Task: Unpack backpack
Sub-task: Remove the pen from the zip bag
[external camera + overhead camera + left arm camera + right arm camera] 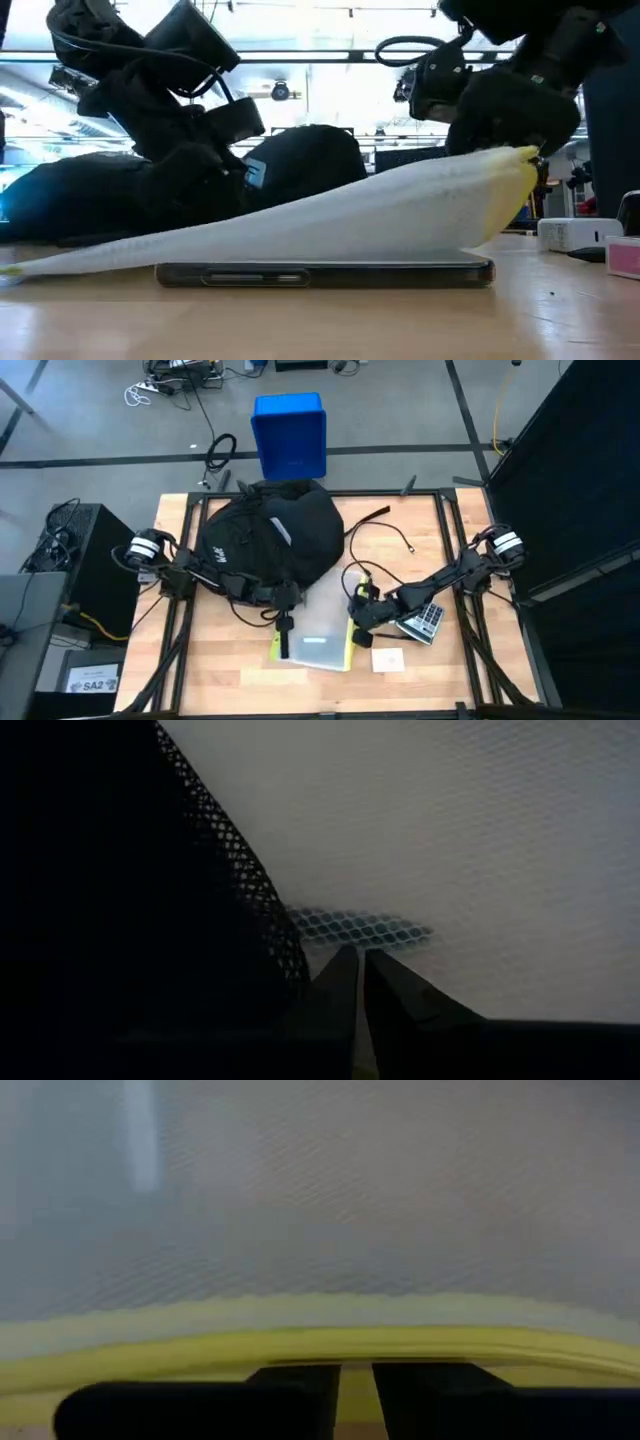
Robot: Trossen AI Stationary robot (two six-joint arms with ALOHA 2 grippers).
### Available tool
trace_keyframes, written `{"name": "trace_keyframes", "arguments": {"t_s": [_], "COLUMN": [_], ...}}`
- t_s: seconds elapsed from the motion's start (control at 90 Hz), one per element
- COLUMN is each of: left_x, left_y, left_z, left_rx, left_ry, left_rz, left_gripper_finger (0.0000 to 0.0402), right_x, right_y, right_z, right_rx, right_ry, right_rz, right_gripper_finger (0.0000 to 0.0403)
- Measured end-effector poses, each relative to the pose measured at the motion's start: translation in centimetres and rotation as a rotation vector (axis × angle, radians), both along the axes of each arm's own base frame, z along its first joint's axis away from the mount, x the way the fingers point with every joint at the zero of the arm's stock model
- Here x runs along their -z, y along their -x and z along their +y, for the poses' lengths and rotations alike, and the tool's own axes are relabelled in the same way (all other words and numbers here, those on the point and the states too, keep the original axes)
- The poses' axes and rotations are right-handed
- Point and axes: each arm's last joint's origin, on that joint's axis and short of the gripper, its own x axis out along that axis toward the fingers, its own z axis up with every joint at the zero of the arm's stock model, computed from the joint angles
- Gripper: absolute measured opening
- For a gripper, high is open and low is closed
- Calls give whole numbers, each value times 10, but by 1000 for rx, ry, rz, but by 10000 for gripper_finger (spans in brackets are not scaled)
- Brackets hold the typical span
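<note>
The black backpack [265,535] lies on its side at the table's far left. In front of it is a white mesh pouch [320,625] with a yellow edge. The pouch's left end [20,265] rests on the table and its right side is raised. A flat dark device [325,272] lies under it. My right gripper [358,615] is shut on the pouch's right edge. My left gripper [284,632] is shut at the pouch's left side, just in front of the backpack. My left gripper has its shut fingertips [345,965] against the pouch's white mesh [420,870], beside black netting [230,860]. It comes from the far left, slanting down. I cannot tell whether any mesh is pinched. My right gripper pinches the pouch's yellow right edge [357,1342] between its two fingers, coming from the table's right. That edge [520,165] is lifted clear, and the pouch slopes down to the table on the left.
A calculator [425,622] and a white card [387,658] lie near the right gripper. A black cable [385,530] curls at the far right of the table. A blue plastic box [290,435] stands on the floor beyond the far edge.
</note>
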Motion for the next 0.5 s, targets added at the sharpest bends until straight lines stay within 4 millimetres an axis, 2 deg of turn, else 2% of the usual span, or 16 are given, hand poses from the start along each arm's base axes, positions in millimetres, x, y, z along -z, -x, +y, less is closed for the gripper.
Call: {"name": "trace_keyframes", "arguments": {"t_s": [0.278, 0.5], "left_x": [0, 1], "left_y": [-2, -2], "left_z": [19, 30], "left_rx": [-38, -70], "left_ry": [-35, -31], "left_rz": [11, 31], "left_gripper_finger": [0, 0], "right_x": [11, 24], "right_y": [5, 12], "right_z": [-17, -32], "right_rx": [104, 152], "right_ry": [30, -5], "right_rz": [4, -75], "right_gripper_finger": [74, 123]}}
